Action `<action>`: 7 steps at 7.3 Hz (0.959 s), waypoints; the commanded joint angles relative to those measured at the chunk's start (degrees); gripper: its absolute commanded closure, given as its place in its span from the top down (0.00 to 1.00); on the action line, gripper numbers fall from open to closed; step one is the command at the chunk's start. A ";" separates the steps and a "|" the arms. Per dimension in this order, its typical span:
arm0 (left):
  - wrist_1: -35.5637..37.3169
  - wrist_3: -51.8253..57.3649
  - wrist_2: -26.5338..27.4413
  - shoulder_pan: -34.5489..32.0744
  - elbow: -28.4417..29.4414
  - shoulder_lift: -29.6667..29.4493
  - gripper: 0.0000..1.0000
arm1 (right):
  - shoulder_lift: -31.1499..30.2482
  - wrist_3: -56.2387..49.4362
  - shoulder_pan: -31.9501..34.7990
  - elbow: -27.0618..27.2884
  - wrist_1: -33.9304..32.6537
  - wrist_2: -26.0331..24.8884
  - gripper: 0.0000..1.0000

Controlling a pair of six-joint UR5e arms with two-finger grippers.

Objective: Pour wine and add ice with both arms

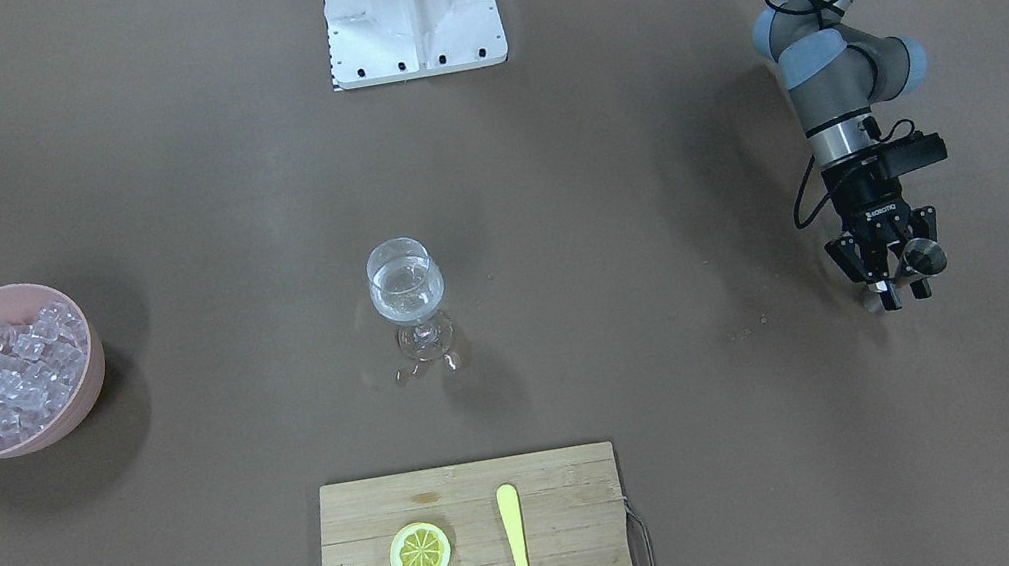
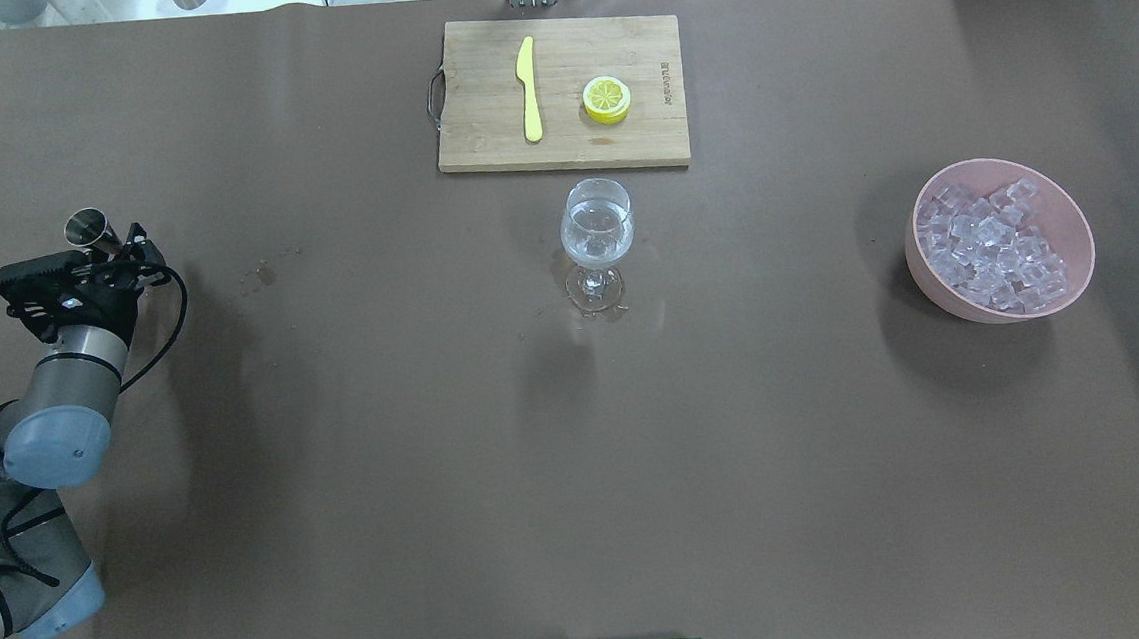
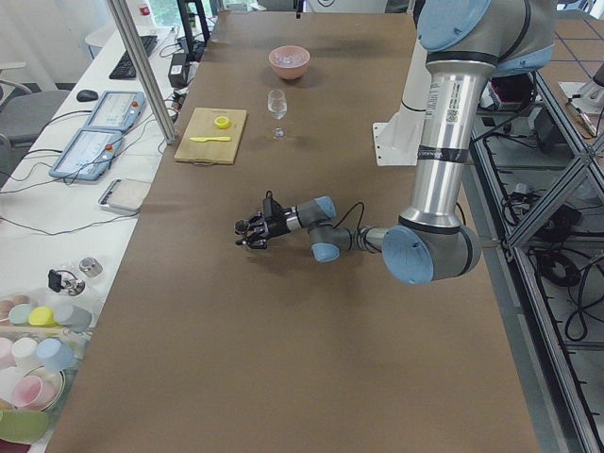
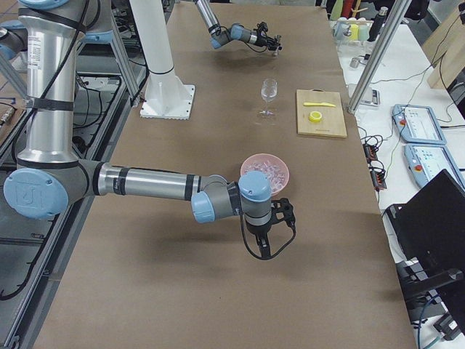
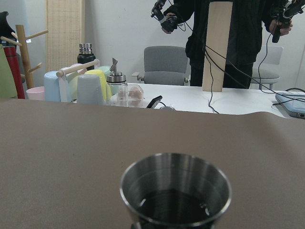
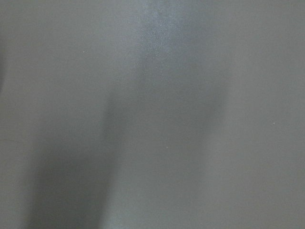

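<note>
A stemmed glass (image 1: 405, 283) stands mid-table with a little clear wine (image 2: 598, 235) in its bowl. The ice (image 1: 13, 373) is heaped in a pink bowl (image 2: 1074, 224) on the robot's right. My left gripper (image 1: 897, 281) lies level near the table's left end, part open around a small steel cup (image 2: 87, 228). That cup stands upright, and its dark inside (image 5: 175, 198) shows low in the left wrist view. My right gripper (image 4: 283, 217) hangs over the table just to the right of the pink bowl (image 4: 265, 169). It is wide open; its wrist view shows only brown table.
A wooden cutting board (image 2: 485, 115) at the far edge carries a lemon slice (image 2: 606, 98) and a yellow knife (image 2: 529, 87). Drops of liquid lie around the glass's foot (image 2: 596, 298). The white base (image 1: 411, 9) is mid-table on the robot's side. A person stands beyond the table (image 5: 224, 28).
</note>
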 commanded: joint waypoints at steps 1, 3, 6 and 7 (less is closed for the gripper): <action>-0.13 -0.07 0.08 -0.02 -0.02 0.05 0.28 | 0.02 0.00 0.02 0.00 0.00 0.00 1.00; -1.01 0.02 0.00 -0.02 -0.19 0.14 0.00 | 0.02 0.00 0.02 0.00 0.09 0.00 1.00; -2.58 11.29 -0.88 -0.46 -5.35 -0.65 0.00 | -0.07 0.00 0.02 -0.09 0.00 0.00 1.00; -2.42 14.32 -1.14 -0.29 -6.51 -1.43 0.00 | -0.07 0.09 0.02 -0.09 0.00 0.00 1.00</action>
